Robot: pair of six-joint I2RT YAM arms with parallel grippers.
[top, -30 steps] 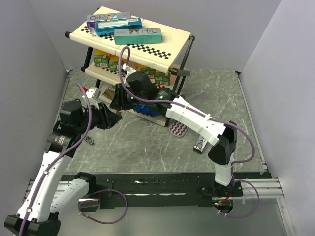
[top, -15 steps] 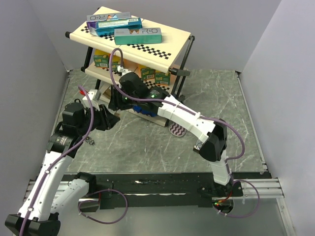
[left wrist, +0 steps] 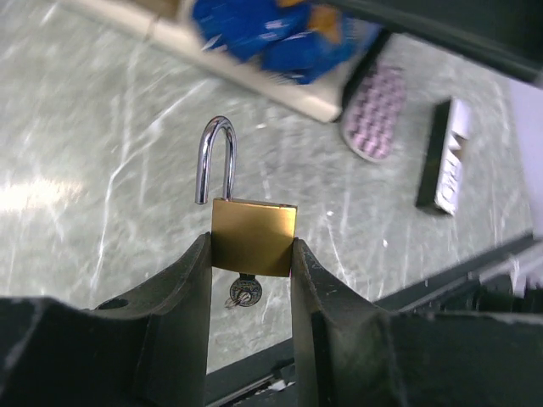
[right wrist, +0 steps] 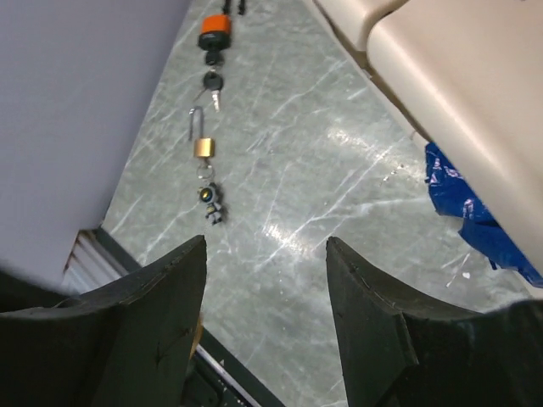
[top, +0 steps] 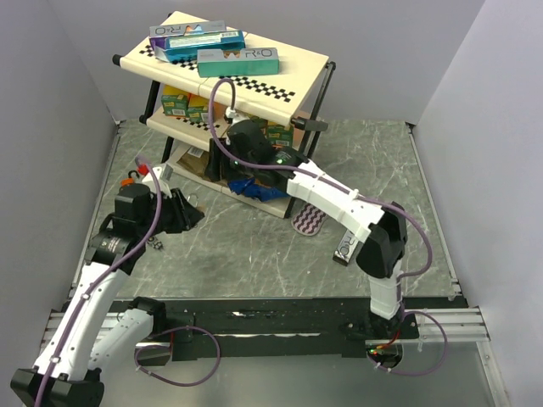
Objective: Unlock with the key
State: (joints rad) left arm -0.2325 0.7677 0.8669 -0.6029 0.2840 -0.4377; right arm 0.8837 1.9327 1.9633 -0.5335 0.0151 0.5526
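My left gripper is shut on a brass padlock and holds it above the table. Its steel shackle stands open, with its left end free. A key sits in the bottom of the lock. In the top view the left gripper is left of the shelf rack. My right gripper is open and empty, up by the rack's lower shelves. Its view shows another small brass padlock with keys on the table.
A three-tier rack with boxes stands at the back. A blue bag lies on its bottom shelf. A purple patterned disc and a black-and-white box lie to the right. An orange lock lies near the left wall.
The right gripper has pulled back from the left gripper toward the rack. The left gripper has moved slightly nearer, still holding the padlock.
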